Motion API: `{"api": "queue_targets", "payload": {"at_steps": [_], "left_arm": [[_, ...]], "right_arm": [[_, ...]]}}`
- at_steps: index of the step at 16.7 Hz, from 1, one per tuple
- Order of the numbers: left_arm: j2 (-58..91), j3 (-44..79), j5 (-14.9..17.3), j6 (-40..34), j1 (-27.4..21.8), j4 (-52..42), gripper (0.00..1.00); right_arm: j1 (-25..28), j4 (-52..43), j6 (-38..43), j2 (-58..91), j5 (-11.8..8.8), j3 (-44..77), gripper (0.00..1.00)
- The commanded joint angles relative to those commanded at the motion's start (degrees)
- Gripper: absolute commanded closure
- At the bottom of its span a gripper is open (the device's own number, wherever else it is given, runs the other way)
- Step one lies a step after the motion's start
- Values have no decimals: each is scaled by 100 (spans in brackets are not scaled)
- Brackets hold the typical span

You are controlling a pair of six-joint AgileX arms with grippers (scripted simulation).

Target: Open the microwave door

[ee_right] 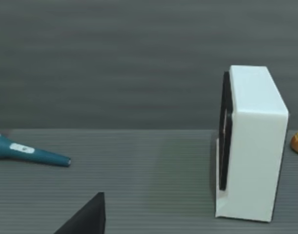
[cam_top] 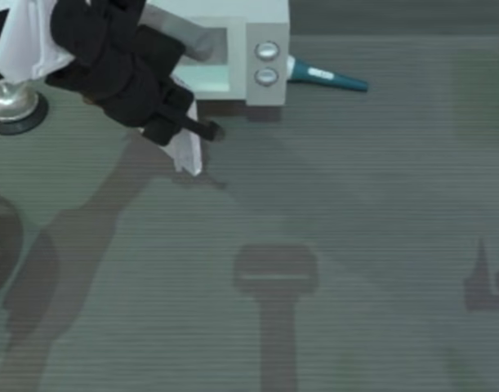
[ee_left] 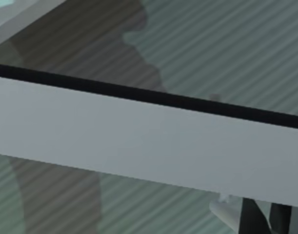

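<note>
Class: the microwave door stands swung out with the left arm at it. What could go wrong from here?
1. The left gripper sits near the free edge of the microwave door, so a misjudged arc could let it slip off.
2. Pulling may drag or turn the microwave, nudging the teal microphone lying close on its right.
The right arm is out of the top view.

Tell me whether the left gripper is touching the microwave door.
Cannot tell. In the top view the left gripper overlaps the microwave door edge, hiding any contact.

Left arm (cam_top: 118, 69) of bulky matte black segments, white upper casing, slim black end effector (cam_top: 202, 128) fingers
</note>
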Motion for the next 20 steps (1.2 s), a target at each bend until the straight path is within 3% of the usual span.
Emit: {"api": "queue_targets", "payload": {"at_steps": [20], "left_arm": [[-55,-9,41,70,26,25,100]], "right_arm": [[0,0,0,0,0,0,0]]}}
